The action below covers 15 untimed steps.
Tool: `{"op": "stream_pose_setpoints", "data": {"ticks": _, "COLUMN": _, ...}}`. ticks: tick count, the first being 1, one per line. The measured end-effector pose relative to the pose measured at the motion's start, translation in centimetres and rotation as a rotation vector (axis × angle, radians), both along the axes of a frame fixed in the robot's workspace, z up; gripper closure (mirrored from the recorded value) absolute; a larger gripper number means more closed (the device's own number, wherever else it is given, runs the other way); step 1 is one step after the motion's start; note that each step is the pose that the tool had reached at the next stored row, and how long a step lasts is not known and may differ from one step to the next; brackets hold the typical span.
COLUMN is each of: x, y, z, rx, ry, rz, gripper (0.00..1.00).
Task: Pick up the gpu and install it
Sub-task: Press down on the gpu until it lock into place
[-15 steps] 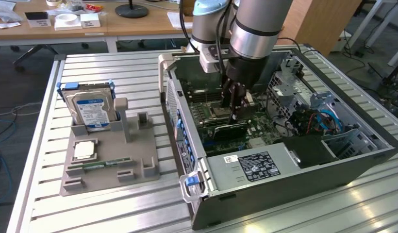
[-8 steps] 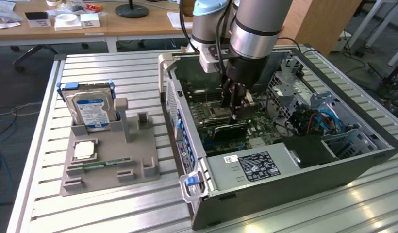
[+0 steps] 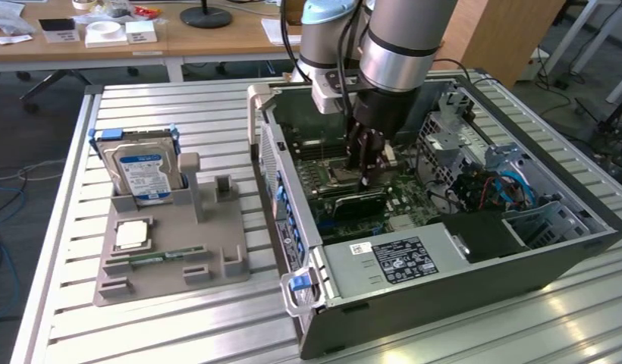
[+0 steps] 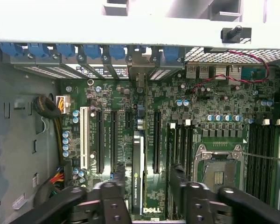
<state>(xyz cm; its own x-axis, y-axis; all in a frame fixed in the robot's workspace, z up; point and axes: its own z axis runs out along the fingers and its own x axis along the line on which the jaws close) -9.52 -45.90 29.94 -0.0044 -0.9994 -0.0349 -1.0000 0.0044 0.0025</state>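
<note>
Jaws parted, astride the gpu [image 4: 138,172] without clear contact, seen from the wrist view. Gripper [image 4: 144,198] low over the motherboard [image 4: 210,107], dark fingers [image 4: 107,200] on either side of the card. Gpu standing edge-on in a slot on the motherboard, among the long black slots, beside the white slot [image 4: 82,137]; label with "DELL" visible near the fingers. Empty CPU socket [image 4: 219,170] with metal frame near the gpu on the motherboard. Blue clips [image 4: 91,50] along the case wall beyond the motherboard.

From the exterior view: arm [image 3: 397,45] reaching down into the open case [image 3: 443,250], gripper [image 3: 364,178] above the motherboard. Grey tray [image 3: 174,250] beside the case, toward the exterior view's left, holding an upright hard drive [image 3: 144,171]. Desk [image 3: 139,38] beyond.
</note>
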Motion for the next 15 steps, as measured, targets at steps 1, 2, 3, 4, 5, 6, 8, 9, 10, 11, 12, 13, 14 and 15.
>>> {"op": "stream_pose_setpoints", "data": {"ticks": 1, "x": 0.0, "y": 0.0, "z": 0.0, "rx": 0.0, "ry": 0.0, "rz": 0.0, "gripper": 0.51}}
{"op": "stream_pose_setpoints", "data": {"ticks": 2, "x": 0.0, "y": 0.0, "z": 0.0, "rx": 0.0, "ry": 0.0, "rz": 0.0, "gripper": 0.57}}
{"op": "stream_pose_setpoints", "data": {"ticks": 3, "x": 0.0, "y": 0.0, "z": 0.0, "rx": 0.0, "ry": 0.0, "rz": 0.0, "gripper": 0.63}}
{"op": "stream_pose_setpoints", "data": {"ticks": 4, "x": 0.0, "y": 0.0, "z": 0.0, "rx": 0.0, "ry": 0.0, "rz": 0.0, "gripper": 0.63}}
{"op": "stream_pose_setpoints", "data": {"ticks": 5, "x": 0.0, "y": 0.0, "z": 0.0, "rx": 0.0, "ry": 0.0, "rz": 0.0, "gripper": 0.68}}
{"op": "stream_pose_setpoints", "data": {"ticks": 6, "x": 0.0, "y": 0.0, "z": 0.0, "rx": 0.0, "ry": 0.0, "rz": 0.0, "gripper": 0.74}}
{"op": "stream_pose_setpoints", "data": {"ticks": 8, "x": 0.0, "y": 0.0, "z": 0.0, "rx": 0.0, "ry": 0.0, "rz": 0.0, "gripper": 0.74}}
{"op": "stream_pose_setpoints", "data": {"ticks": 9, "x": 0.0, "y": 0.0, "z": 0.0, "rx": 0.0, "ry": 0.0, "rz": 0.0, "gripper": 0.8}}
{"op": "stream_pose_setpoints", "data": {"ticks": 10, "x": 0.0, "y": 0.0, "z": 0.0, "rx": 0.0, "ry": 0.0, "rz": 0.0, "gripper": 0.86}}
{"op": "stream_pose_setpoints", "data": {"ticks": 11, "x": 0.0, "y": 0.0, "z": 0.0, "rx": 0.0, "ry": 0.0, "rz": 0.0, "gripper": 0.89}}
{"op": "stream_pose_setpoints", "data": {"ticks": 12, "x": 0.0, "y": 0.0, "z": 0.0, "rx": 0.0, "ry": 0.0, "rz": 0.0, "gripper": 0.89}}
{"op": "stream_pose_setpoints", "data": {"ticks": 13, "x": 0.0, "y": 0.0, "z": 0.0, "rx": 0.0, "ry": 0.0, "rz": 0.0, "gripper": 0.89}}
{"op": "stream_pose_setpoints", "data": {"ticks": 14, "x": 0.0, "y": 0.0, "z": 0.0, "rx": 0.0, "ry": 0.0, "rz": 0.0, "gripper": 0.89}}
{"op": "stream_pose_setpoints", "data": {"ticks": 15, "x": 0.0, "y": 0.0, "z": 0.0, "rx": 0.0, "ry": 0.0, "rz": 0.0, "gripper": 0.89}}
